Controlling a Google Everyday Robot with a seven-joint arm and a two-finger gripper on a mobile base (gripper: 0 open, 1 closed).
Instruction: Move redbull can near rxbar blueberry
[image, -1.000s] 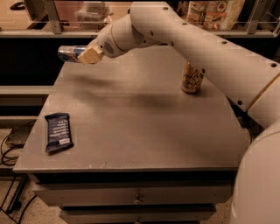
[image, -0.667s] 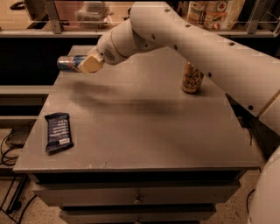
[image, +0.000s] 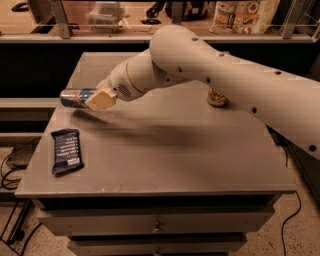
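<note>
Blue-silver can (image: 76, 97) held sideways in tool (image: 100, 99), above bench (image: 190, 150) at 10 o'clock. Bar (image: 66, 150) lies flat at 8 o'clock, just below. Risk: can released on its side would likely roll off the left edge; lowering too far could nudge bar.

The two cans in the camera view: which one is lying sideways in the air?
The redbull can, blue and silver, held horizontally by the pincer above the table's left side. The gold-orange can stands behind the arm.
</note>
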